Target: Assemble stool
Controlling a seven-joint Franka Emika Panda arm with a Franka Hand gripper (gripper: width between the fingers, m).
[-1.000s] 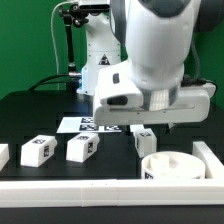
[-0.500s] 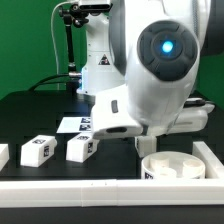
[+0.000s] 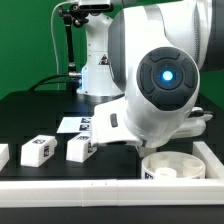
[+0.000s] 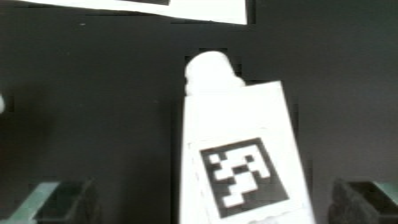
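Note:
The white round seat disc lies at the front on the exterior view's right. Two short white legs with marker tags lie on the black table on the left, and a third piece shows at the left edge. The arm's body hides my gripper in the exterior view. In the wrist view my gripper is open, with one more tagged white leg lying between the fingers. There is a gap on each side of the leg, and it rests on the table.
The marker board lies behind the legs and shows in the wrist view past the leg's tip. A long white rail runs along the front, and another runs along the right.
The arm has swung and come down over the leg beside the seat. That leg and the gripper fingers, seen earlier in the exterior view, are now hidden behind the arm.

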